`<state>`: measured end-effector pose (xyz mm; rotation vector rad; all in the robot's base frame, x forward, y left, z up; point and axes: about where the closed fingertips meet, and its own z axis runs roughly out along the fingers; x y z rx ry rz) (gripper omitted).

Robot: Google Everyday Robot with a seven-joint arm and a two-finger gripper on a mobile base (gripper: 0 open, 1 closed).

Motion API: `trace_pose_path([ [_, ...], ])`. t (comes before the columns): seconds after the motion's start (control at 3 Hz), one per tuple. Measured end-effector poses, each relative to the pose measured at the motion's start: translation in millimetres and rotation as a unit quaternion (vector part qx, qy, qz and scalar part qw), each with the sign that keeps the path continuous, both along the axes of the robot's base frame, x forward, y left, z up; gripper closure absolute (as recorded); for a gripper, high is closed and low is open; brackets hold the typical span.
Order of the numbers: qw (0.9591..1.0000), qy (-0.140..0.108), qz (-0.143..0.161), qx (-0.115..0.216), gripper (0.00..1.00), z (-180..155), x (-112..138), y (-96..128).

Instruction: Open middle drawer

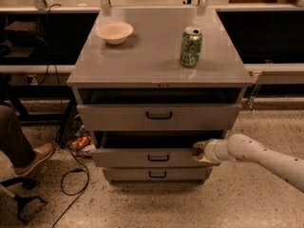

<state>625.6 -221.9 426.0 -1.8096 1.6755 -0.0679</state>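
Observation:
The grey cabinet [142,61] has three drawers. The middle drawer [123,157], with a small black bar handle [158,157], stands pulled out a little, with a dark gap above its front panel. My gripper [201,152] is at the right end of that front panel, against its top edge, and my white arm [266,158] reaches in from the right. The top drawer [118,117] is also out a little. The bottom drawer [128,175] sits further back.
A white bowl [114,32] and a green can [191,46] stand on the cabinet top. A person's leg and shoe [35,156] and a chair base [21,198] are at the left. Cables [71,175] and a snack bag [81,141] lie on the floor.

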Motion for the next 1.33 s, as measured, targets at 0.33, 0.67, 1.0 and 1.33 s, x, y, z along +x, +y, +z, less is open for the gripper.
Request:
trace_pose_path([
  [0.33,1.0000,0.000,0.000,0.000,1.00,5.3,0.0,0.1],
  [0.67,1.0000,0.002,0.001,0.001,1.00,3.9,-1.5,0.4],
  [1.0,0.9999,0.007,-0.009,-0.007,1.00,1.3,-23.6,-4.4],
  [1.33,0.9999,0.007,-0.009,-0.007,1.00,1.3,-23.4,-4.1],
])
